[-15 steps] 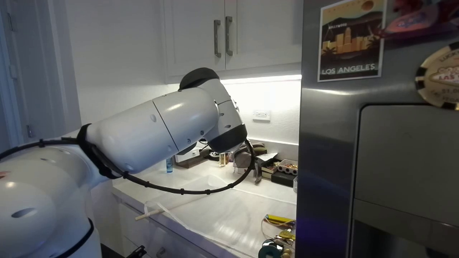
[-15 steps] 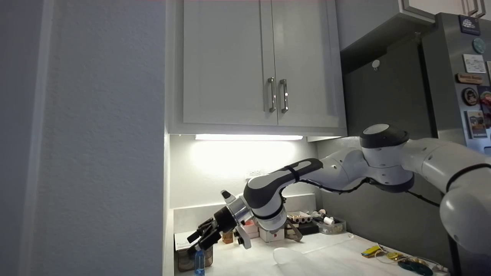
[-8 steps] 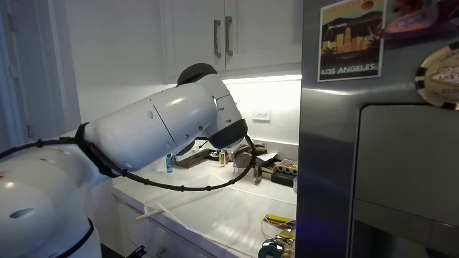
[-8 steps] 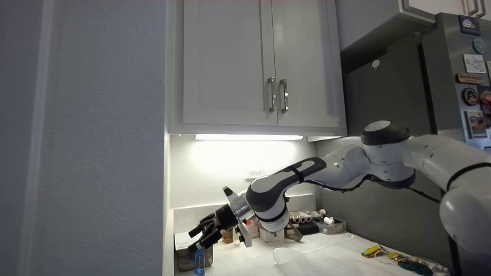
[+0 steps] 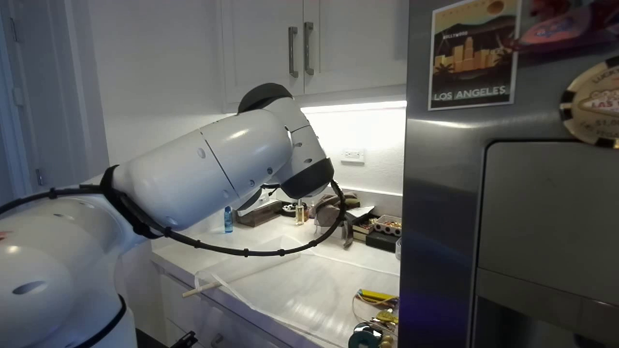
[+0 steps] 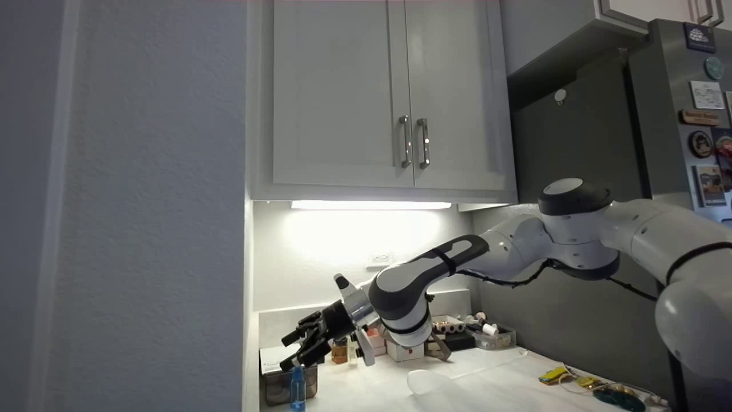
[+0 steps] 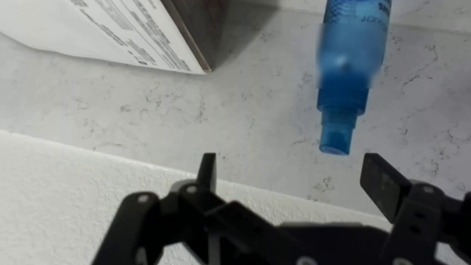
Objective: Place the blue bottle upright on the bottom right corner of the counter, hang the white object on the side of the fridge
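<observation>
One blue bottle (image 5: 228,221) stands upright on the counter (image 5: 260,235) near a brown box (image 5: 261,216), likely light and slightly squeezable. The claw (image 7: 289,158) is spread, empty; a gentle midbody pinch should suit.

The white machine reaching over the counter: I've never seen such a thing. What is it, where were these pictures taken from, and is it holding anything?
It is a robot arm, jointed a little like yours. Two pictures come from cameras outside it; the close-up comes from a camera on its wrist, looking past its black hand. The hand is open and holds nothing. Close to it, the blue bottle stands upright on the counter. A large, thin, slightly see-through whitish sheet or bag is spread out there too, a yellow item lies by the fridge, and a black box sits farther back.
</observation>
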Controlling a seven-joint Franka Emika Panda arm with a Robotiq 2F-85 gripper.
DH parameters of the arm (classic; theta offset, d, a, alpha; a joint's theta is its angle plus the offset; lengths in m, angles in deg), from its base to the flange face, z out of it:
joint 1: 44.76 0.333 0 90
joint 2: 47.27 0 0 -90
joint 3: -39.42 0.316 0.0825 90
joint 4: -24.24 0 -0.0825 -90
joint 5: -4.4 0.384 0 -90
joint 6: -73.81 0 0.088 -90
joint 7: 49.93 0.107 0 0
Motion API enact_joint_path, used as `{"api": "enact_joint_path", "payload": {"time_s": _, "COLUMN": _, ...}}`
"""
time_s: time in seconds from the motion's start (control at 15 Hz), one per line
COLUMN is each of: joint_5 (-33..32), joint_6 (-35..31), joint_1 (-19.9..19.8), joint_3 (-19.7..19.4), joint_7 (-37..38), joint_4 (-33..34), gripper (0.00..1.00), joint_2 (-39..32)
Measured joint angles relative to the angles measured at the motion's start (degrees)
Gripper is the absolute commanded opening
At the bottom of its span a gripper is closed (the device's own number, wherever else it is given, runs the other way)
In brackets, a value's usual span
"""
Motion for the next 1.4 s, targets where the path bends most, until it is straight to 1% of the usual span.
{"api": "enact_joint_path", "payload": {"time_s": 0.33, "joint_5": -2.1, "joint_6": -4.1, "joint_1": 0.0, "joint_3": -0.3, "joint_7": 0.1, "joint_4": -0.4, "gripper": 1.00, "joint_2": 0.0}}
{"api": "enact_joint_path", "payload": {"time_s": 0.47, "joint_5": -2.9, "joint_6": -6.2, "joint_1": 0.2, "joint_3": -1.2, "joint_7": 0.2, "joint_4": -0.4, "gripper": 1.00, "joint_2": 0.4}}
{"api": "enact_joint_path", "payload": {"time_s": 0.6, "joint_5": -3.1, "joint_6": -8.7, "joint_1": 0.7, "joint_3": -2.8, "joint_7": 0.4, "joint_4": -0.5, "gripper": 1.00, "joint_2": 1.5}}
{"api": "enact_joint_path", "payload": {"time_s": 0.73, "joint_5": -3.2, "joint_6": -11.9, "joint_1": 1.5, "joint_3": -4.7, "joint_7": 2.2, "joint_4": -0.5, "gripper": 1.00, "joint_2": 3.5}}
{"api": "enact_joint_path", "payload": {"time_s": 0.93, "joint_5": -3.2, "joint_6": -15.9, "joint_1": 3.9, "joint_3": -8.9, "joint_7": 6.5, "joint_4": -0.5, "gripper": 1.00, "joint_2": 8.2}}
{"api": "enact_joint_path", "payload": {"time_s": 1.13, "joint_5": 0.6, "joint_6": -15.6, "joint_1": 5.7, "joint_3": -11.5, "joint_7": 6.9, "joint_4": -0.5, "gripper": 1.00, "joint_2": 12.2}}
{"api": "enact_joint_path", "payload": {"time_s": 1.4, "joint_5": 5.0, "joint_6": -15.6, "joint_1": 8.1, "joint_3": -14.3, "joint_7": 7.0, "joint_4": -0.9, "gripper": 1.00, "joint_2": 15.6}}
